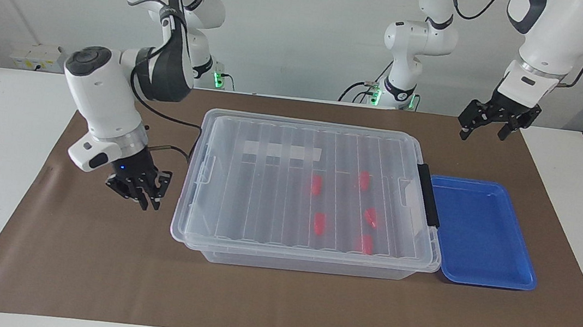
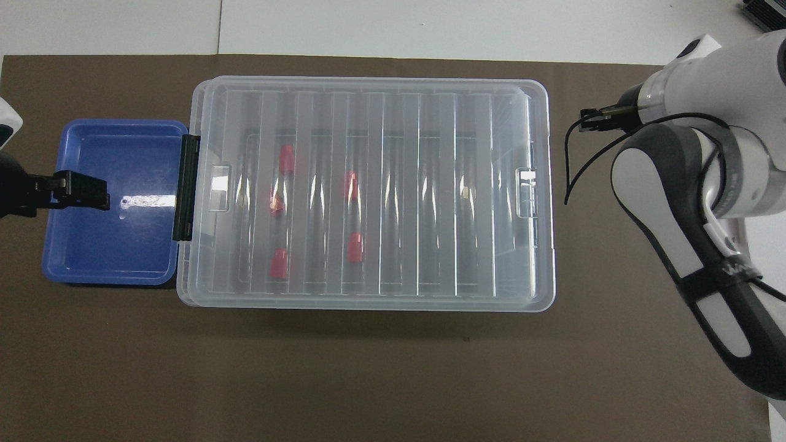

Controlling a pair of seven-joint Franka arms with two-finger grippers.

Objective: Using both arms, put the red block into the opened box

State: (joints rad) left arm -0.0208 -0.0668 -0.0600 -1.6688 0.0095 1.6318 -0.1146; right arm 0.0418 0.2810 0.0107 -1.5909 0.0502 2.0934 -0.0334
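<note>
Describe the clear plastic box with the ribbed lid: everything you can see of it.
The large clear translucent plastic box sits flat on the brown mat, its ribbed clear lid shut on top. A black handle bar lines the end beside the shallow blue tray, a white strip shows through, and five small red blocks lie inside. Neither tool touches it.

A robotics lab: two white arms (image 1: 113,94) bolted at a paper-covered table (image 1: 275,304)

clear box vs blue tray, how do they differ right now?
The clear box is larger and deeper than the blue tray. The box carries a ribbed lid and a black handle bar; the tray is open-topped. Five red blocks show through the lid; the tray holds nothing. Both are rectangular plastic and sit side by side on the brown mat.
</note>
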